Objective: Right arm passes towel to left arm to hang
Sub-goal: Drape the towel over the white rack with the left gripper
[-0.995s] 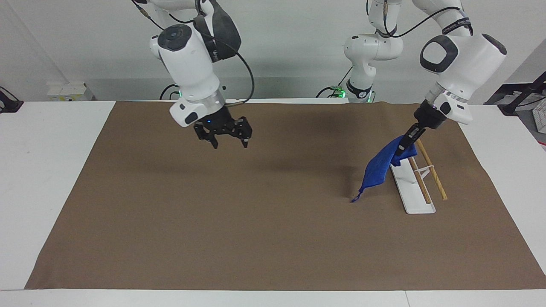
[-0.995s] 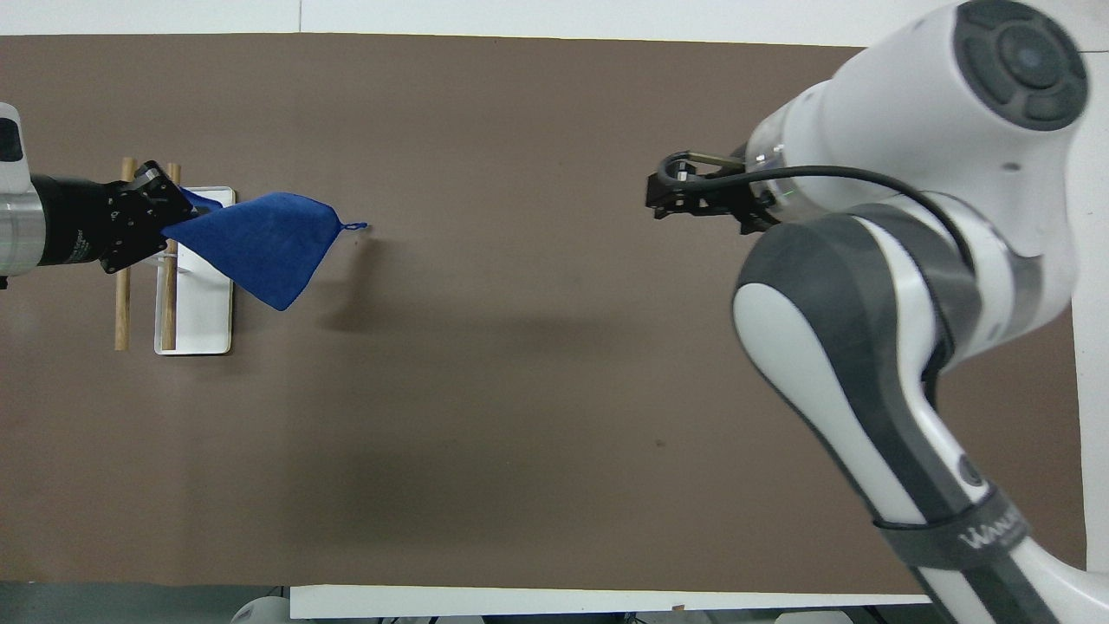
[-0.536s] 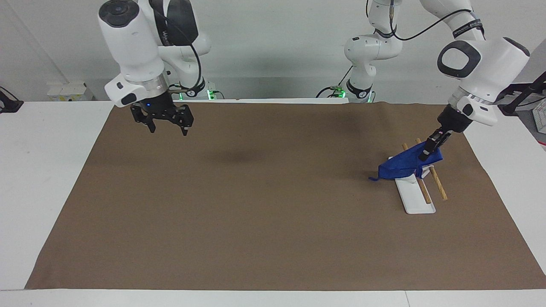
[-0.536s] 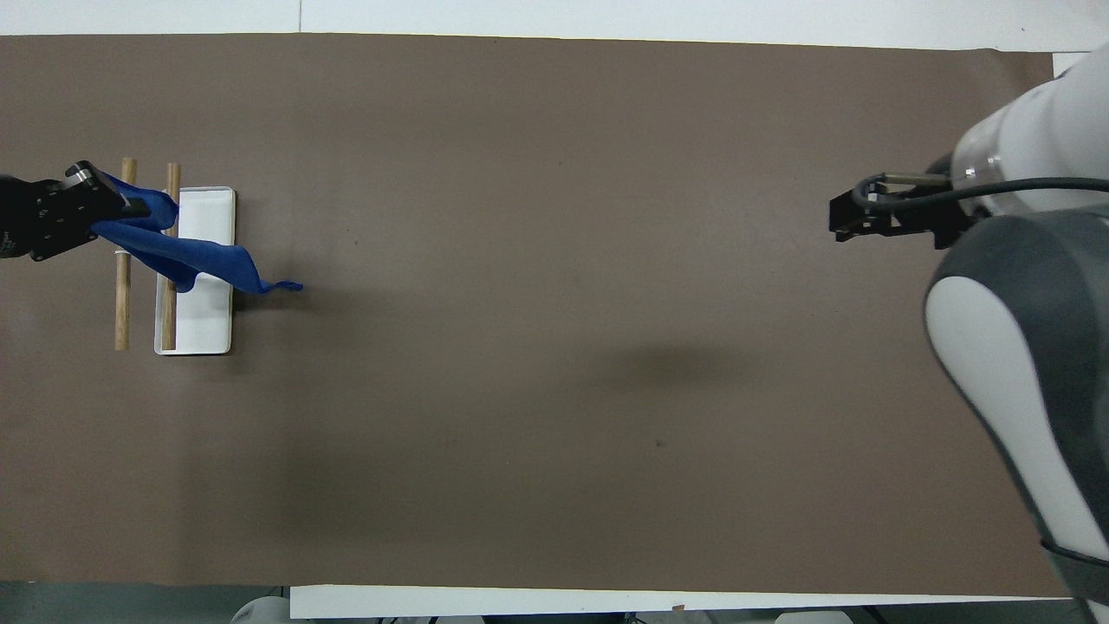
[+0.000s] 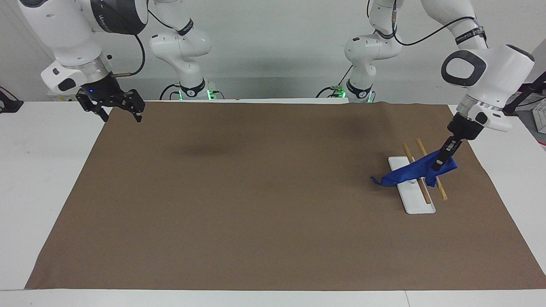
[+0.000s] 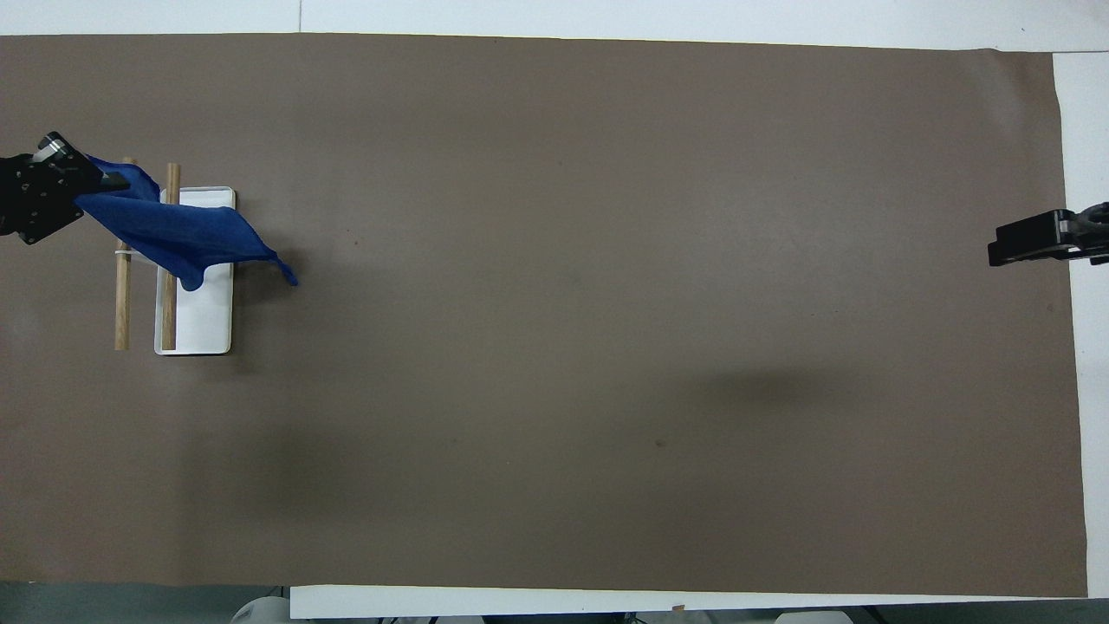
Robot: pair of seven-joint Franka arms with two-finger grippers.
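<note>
**Towel draped across the rack, hand-over behind it**

Since a second ago the right arm's claw (image 5: 119, 113) has swung away from mid-mat to the middle of the mat's edge at the right arm's end, well apart from the rack, while the left arm has carried the towel from hanging in front of the rack to lying over it.

Going left to right in the facing view: the right claw hangs over that edge of the brown mat (image 5: 256, 213), its fingers spread and empty; this arm waits. At the other end of the bench (image 5: 42, 192) stands the rack, a white base (image 5: 416, 204) with two wooden rails (image 5: 439, 189). The towel (image 5: 405, 174) lies slantwise across both rails, one end trailing off the base. The left claw (image 5: 438, 164) is pressed together on the towel's upper end, just over the outer rail.

By my reading the pass is done and the draping nearly so; what remains is letting go and drawing clear.
</note>
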